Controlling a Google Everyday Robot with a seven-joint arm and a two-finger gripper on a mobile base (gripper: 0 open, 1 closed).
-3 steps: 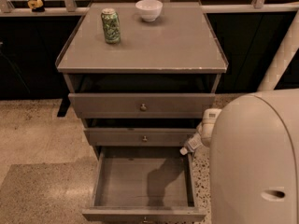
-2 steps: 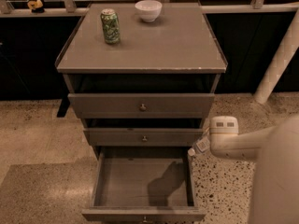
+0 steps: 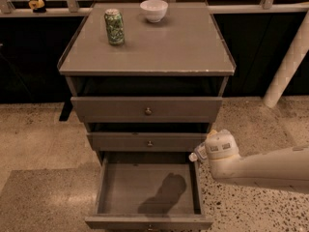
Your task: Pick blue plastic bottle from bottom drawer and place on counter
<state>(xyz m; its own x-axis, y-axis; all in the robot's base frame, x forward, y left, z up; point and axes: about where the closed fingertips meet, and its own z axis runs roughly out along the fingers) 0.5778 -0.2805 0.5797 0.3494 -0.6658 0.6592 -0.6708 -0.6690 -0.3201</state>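
Note:
The bottom drawer (image 3: 147,220) is pulled open and its grey inside holds only a shadow. My gripper (image 3: 203,152) hangs at the drawer's upper right corner, level with the middle drawer's front. It is shut on the blue plastic bottle (image 3: 195,155), a small pale bottle whose white cap points left and down. The arm reaches in from the right edge. The counter (image 3: 183,47) is the grey cabinet top above, with a thin raised rim.
A green patterned can (image 3: 114,27) stands on the left of the counter and a white bowl (image 3: 154,10) at the back. The top drawer (image 3: 147,109) and middle drawer (image 3: 148,142) stick out slightly. A white post (image 3: 289,64) stands on the right.
The arm's bulky casing has swung back out of the lower right, leaving a thinner forearm. The gripper with the bottle stays near the drawer's right edge, slightly higher.

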